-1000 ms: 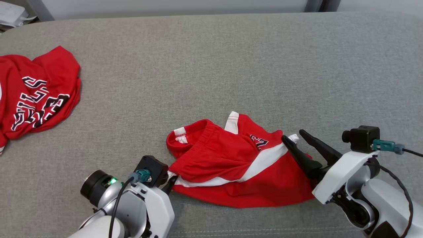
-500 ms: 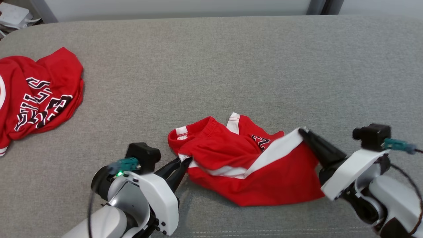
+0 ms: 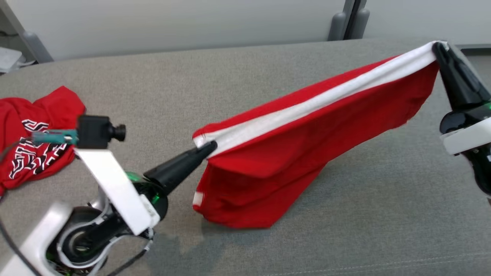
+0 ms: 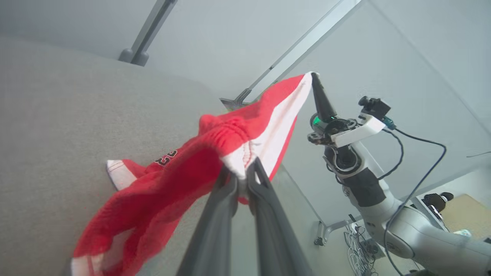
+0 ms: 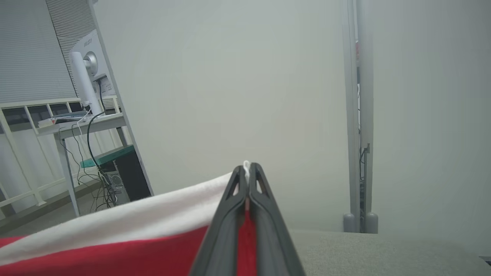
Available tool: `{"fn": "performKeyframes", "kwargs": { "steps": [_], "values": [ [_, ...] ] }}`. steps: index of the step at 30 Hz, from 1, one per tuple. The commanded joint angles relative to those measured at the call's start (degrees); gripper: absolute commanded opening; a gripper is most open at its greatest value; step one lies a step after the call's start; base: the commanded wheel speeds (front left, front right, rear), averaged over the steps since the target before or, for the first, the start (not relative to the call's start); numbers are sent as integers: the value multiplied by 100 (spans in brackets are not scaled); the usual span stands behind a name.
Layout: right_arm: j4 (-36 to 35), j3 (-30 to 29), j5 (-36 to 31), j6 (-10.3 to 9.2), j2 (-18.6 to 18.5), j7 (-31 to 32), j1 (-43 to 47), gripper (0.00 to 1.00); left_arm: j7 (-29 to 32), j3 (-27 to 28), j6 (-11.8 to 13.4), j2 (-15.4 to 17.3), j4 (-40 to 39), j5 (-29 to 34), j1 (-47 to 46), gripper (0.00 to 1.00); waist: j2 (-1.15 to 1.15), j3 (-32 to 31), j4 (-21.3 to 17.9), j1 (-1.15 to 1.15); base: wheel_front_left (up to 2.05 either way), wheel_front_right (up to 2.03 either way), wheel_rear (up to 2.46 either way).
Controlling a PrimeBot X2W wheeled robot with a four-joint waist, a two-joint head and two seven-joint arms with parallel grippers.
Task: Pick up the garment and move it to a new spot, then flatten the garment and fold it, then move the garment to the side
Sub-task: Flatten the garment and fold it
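**A:** What has the left gripper (image 3: 210, 146) got?

**B:** Its two dark fingers are pressed together on one end of the red shorts (image 3: 291, 161), right where the white stripe (image 3: 307, 107) begins. In the left wrist view the cloth bunches between the tips beside the gathered waistband, with hardly a gap showing.

**A:** And the right gripper (image 3: 437, 46)?

**B:** Clamped tight too, pinching the other end of the same stripe. (In the right wrist view a small tuft of white pokes out above its tips.) It is at the far right of the grey fabric surface (image 3: 230, 76), farther back than the left one.

**A:** So where are the shorts?

**B:** Strung between the two grippers and lifted. The stripe runs as a taut line along the top edge, and the rest hangs below it as a red sheet. The lowest fold comes down in front of the left gripper, to the surface or very near it. I cannot tell whether it touches.

**A:** Anything else on there?

**B:** A red shirt (image 3: 23, 115) with black-and-white lettering lies crumpled at the left edge, well apart from the shorts and partly behind the left arm's wrist camera (image 3: 96, 132).
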Motion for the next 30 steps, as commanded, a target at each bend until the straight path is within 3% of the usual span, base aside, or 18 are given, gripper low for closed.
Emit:
{"fn": "performKeyframes", "kwargs": {
  "steps": [1,4,7,10,14,18,21,24,27,30],
  "values": [
    [-209,-104,-24,0,-167,-75,37,0,51,412,-91,223,-292,-208,-357,0,0,-155,-71,0,0,0,0],
    [-568,-427,100,0,-342,-75,248,0,197,697,-92,221,-740,-802,-406,0,0,-303,-84,0,0,0,0],
    [-1070,-933,240,0,-481,-76,523,0,324,886,64,182,-1198,-1305,-471,0,0,-355,-90,0,0,0,0],
    [-1328,-1086,73,0,-522,133,734,0,428,860,258,276,-1252,-1243,-617,0,0,-321,-98,0,0,0,0],
    [-769,-651,-166,0,-8,808,377,0,380,468,216,292,-223,-312,-1142,0,0,-274,-82,0,0,0,0],
    [552,128,-619,0,658,1119,-1042,0,-188,-75,-165,-68,1649,1300,-2372,0,0,-209,-26,0,0,0,0],
    [1782,378,-852,0,1174,615,-2363,0,-1345,-266,-445,-489,3134,2625,-3567,0,0,-170,31,0,0,0,0],
    [2603,311,-1250,0,1366,-20,-3530,0,-2700,-414,-592,-874,4298,3663,-4648,0,0,-49,149,0,0,0,0],
    [2868,360,-1565,0,1377,-68,-3979,0,-3224,-533,-715,-1095,4872,3931,-5083,0,0,97,179,0,0,0,0],
    [3243,734,-1859,0,1337,-74,-3910,0,-3367,-1148,-883,-1488,5381,3658,-5043,0,0,421,194,0,0,0,0]
  ]
}}
